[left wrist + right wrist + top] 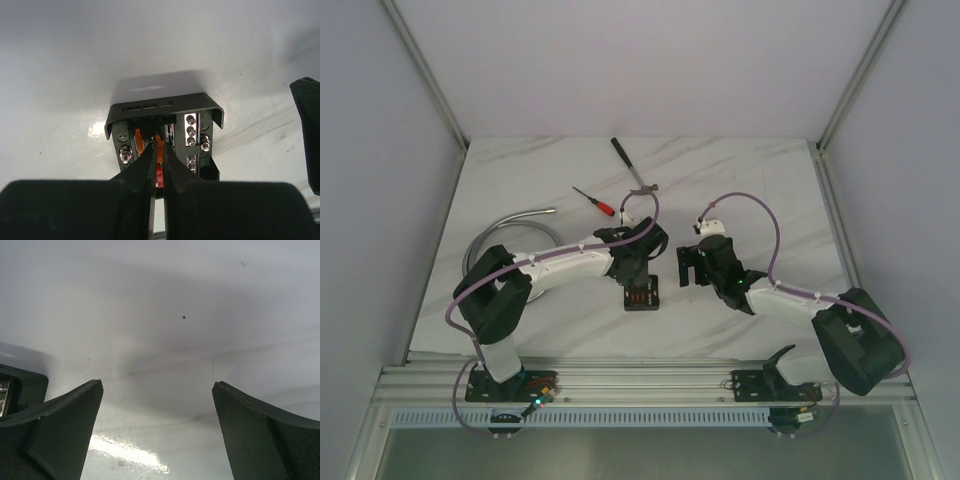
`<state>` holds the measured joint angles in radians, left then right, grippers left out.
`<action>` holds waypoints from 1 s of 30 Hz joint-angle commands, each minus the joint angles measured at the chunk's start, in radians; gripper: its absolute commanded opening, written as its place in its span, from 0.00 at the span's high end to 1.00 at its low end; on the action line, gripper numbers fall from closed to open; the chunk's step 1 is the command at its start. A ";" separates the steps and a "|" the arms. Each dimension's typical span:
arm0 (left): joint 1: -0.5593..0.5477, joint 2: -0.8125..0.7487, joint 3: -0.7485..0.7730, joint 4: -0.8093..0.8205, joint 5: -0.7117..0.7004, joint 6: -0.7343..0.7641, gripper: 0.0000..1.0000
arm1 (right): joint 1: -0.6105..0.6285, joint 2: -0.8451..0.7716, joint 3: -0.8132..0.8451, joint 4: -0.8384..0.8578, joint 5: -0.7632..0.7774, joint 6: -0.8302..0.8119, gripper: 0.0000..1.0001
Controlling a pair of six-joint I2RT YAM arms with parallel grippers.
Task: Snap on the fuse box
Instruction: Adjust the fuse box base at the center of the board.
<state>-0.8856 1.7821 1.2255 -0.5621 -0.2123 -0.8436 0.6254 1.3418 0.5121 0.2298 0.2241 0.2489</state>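
Observation:
The black fuse box (642, 294) lies on the marble table between the two arms. In the left wrist view the fuse box (165, 106) shows a curved hood at its far end, silver screws and orange and red fuses on its face. My left gripper (638, 264) stands right over it, and its jaws (159, 151) are nearly together, pinching a thin orange fuse (160, 146) at their tips. A red fuse (159, 178) shows through the slit below. My right gripper (692, 262) hovers to the right of the box, wide open (157, 390) over bare table. A corner of the fuse box (25, 382) shows at its left.
A red-handled screwdriver (598, 202) and a black-handled tool (632, 167) lie behind the left arm. A coiled metal hose (505, 228) sits at the left. The right gripper's finger (307, 130) shows at the left wrist view's right edge. Walls close the table's sides and back.

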 commanded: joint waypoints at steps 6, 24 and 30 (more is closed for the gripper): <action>0.011 0.036 0.014 -0.053 -0.021 0.027 1.00 | -0.004 0.015 0.037 -0.003 -0.005 -0.012 0.01; 0.011 0.074 0.028 -0.051 -0.004 0.036 0.98 | -0.003 0.024 0.044 -0.007 -0.017 -0.016 0.01; 0.011 0.022 0.012 -0.054 -0.038 0.035 1.00 | -0.004 0.027 0.045 -0.007 -0.018 -0.016 0.01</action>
<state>-0.8845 1.8099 1.2659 -0.5999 -0.2073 -0.8173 0.6254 1.3590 0.5247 0.2234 0.2092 0.2413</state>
